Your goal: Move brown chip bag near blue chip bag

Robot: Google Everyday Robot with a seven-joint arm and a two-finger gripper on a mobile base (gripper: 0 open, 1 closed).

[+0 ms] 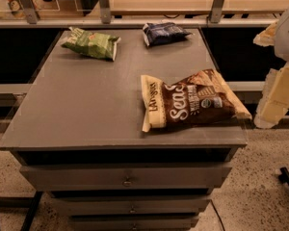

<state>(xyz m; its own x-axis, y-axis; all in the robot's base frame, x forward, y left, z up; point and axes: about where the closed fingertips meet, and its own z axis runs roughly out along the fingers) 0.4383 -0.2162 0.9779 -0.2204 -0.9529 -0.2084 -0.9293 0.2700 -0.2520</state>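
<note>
Brown chip bag [195,100] lies flat at front right of the grey surface [86,109], cream end toward the left, its right corner reaching the surface's right edge. Blue chip bag [164,33] sits at the back, right of centre, well apart from the brown one. Green bag [92,43] lies at back left, apart from both. Pincer [274,100], pale cream, hangs at the right edge of view, off the surface, near the brown bag's right corner; spread wide open. Drawers [127,177] below
</note>
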